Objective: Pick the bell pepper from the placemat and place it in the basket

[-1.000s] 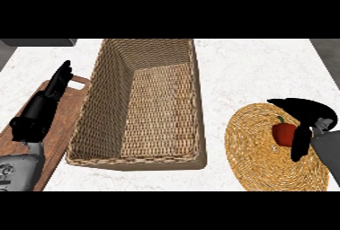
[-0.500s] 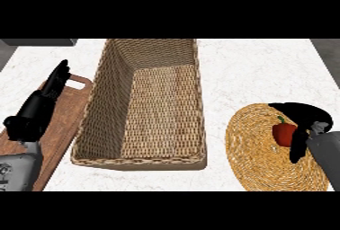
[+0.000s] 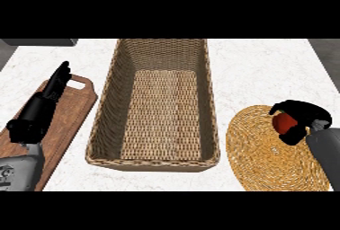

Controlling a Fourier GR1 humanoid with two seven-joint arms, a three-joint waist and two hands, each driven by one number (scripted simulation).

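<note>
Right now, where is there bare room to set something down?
Bare counter lies right of the basket, above the placemat, and at top left beyond the cutting board. The basket's floor holds nothing. Crowded: the placemat's top, where the right hand curls round the bell pepper; left hand over the board.

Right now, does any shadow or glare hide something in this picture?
Head view: the light is even, with no glare on the counter; a faint shadow edges the basket's near wall; the black right hand curls round the red pepper and hides part of it.
</note>
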